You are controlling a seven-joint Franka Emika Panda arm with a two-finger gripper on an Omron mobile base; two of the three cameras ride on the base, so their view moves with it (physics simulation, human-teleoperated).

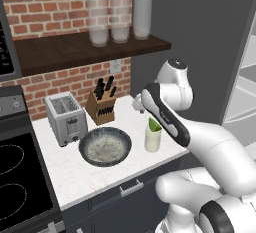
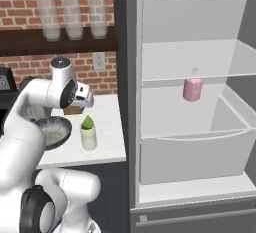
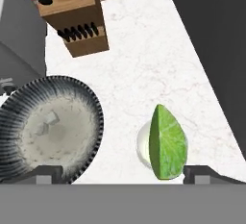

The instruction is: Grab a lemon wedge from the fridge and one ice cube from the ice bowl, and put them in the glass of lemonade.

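The bright green lemon wedge stands tip-up in the glass of lemonade on the white counter; both also show in the left base view, wedge and glass. My gripper hovers above the counter between glass and ice bowl, open, its fingertips wide apart and holding nothing. The ice bowl holds whitish ice with two small cubes standing out. The fridge stands open at the right, with white shelves.
A pink bottle sits on the fridge's middle shelf. A knife block and a silver toaster stand behind the bowl. Three tall frosted glasses line the wall shelf. A black stove borders the counter on the left.
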